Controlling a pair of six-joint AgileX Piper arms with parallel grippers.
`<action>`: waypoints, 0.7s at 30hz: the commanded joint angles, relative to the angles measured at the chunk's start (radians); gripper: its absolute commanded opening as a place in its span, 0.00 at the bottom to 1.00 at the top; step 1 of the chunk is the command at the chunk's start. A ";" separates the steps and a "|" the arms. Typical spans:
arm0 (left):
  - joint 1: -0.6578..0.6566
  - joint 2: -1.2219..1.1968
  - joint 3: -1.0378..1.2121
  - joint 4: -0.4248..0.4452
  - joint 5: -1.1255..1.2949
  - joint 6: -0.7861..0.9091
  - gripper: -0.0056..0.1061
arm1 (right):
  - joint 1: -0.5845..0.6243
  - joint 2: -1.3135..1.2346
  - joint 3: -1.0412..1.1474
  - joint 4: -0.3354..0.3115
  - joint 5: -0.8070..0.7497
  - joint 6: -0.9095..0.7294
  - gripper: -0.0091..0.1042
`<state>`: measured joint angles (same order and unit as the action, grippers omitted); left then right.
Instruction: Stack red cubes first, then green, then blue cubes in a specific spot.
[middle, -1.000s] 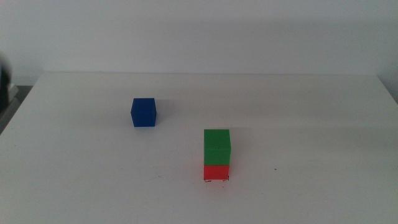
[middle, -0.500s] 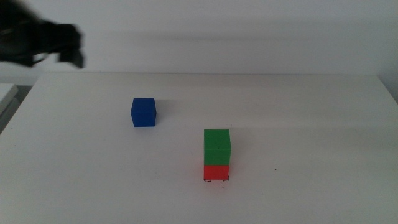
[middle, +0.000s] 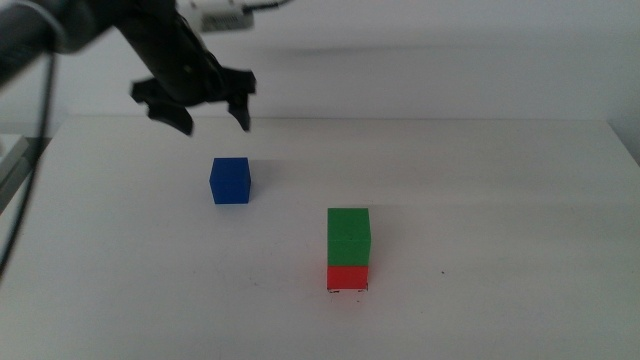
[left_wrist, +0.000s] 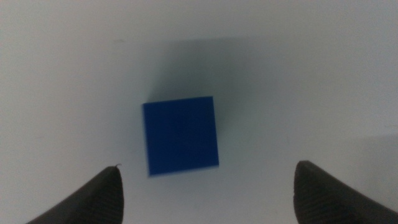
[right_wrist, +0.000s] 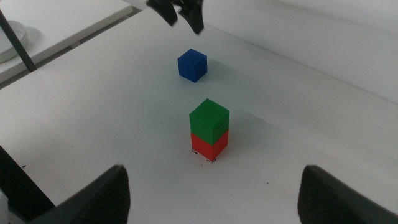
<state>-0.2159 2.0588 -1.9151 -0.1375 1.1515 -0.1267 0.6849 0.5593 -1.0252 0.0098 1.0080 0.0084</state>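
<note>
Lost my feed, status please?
Left gripper open, above blue cube. Right gripper open, waiting back. Green cube sits on red cube. Nothing blocking.

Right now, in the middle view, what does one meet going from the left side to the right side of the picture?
Left claw, open, above the table → blue cube → green cube stacked on the red cube.

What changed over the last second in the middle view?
The left gripper swung in from the picture's left edge and now hangs open above the blue cube, gripping nothing. The blue cube, and the green cube atop the red cube, stayed put.
</note>
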 joint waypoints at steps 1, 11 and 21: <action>-0.005 0.061 -0.049 -0.027 0.016 -0.017 0.89 | -0.007 -0.004 0.001 -0.003 -0.011 -0.008 0.89; -0.006 0.199 -0.082 -0.002 -0.017 -0.058 0.89 | -0.007 -0.004 0.001 -0.003 -0.011 -0.008 0.89; -0.006 0.256 -0.082 0.024 -0.037 -0.054 0.89 | -0.007 -0.004 0.001 -0.003 -0.011 -0.008 0.89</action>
<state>-0.2182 2.3105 -1.9904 -0.1232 1.1255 -0.1766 0.6849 0.5593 -1.0252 0.0098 1.0080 0.0084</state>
